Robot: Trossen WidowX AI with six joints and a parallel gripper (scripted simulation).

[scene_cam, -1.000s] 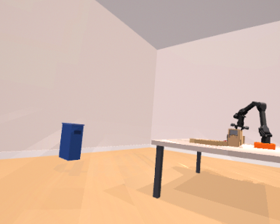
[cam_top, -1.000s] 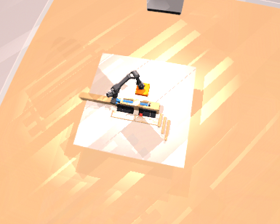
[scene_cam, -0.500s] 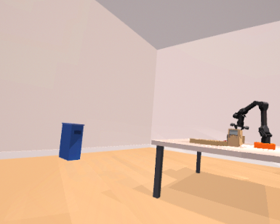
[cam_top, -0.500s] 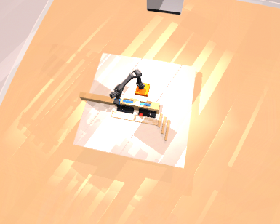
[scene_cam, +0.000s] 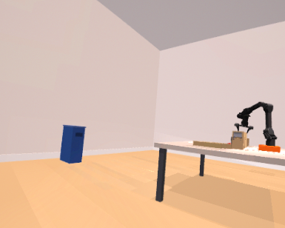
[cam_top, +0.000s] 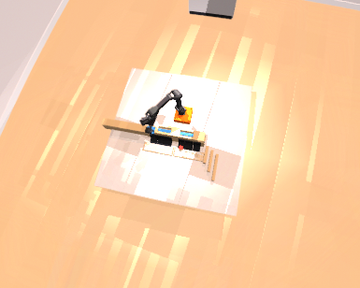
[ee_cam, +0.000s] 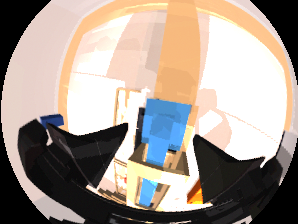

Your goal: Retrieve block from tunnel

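Block, the small piece sought in the covered tunnel (cam_top: 175,133) (scene_cam: 239,143) (ee_cam: 131,176), cannot be made out, and whether it lies inside cannot be told. At the tunnel's end, the blue handle (ee_cam: 166,125) shows between the spread fingers of the claw (cam_top: 147,122) (scene_cam: 244,127) (ee_cam: 161,130), released and holding nothing, with a gap visible on either side. A long tan board (cam_top: 123,126) (scene_cam: 212,144) (ee_cam: 180,75) runs outward from that end, its far tip crossing the table's edge in the overhead view. Along the tunnel's side lie dark panels and a pale frame (cam_top: 158,150), with a small red spot (cam_top: 180,148) beside them. Three loose rods (cam_top: 210,161) rest near the opposite end. Behind the tunnel, the black arm (cam_top: 164,101) (scene_cam: 268,118) rises from an orange base (cam_top: 189,120) (scene_cam: 269,149). Sunlit patches mark the white table (cam_top: 151,187) (scene_cam: 198,150) (ee_cam: 240,92), which stands on dark legs over a wooden floor (cam_top: 58,234) (scene_cam: 101,200); a blue bin (scene_cam: 72,145) stands well apart, near pale walls.
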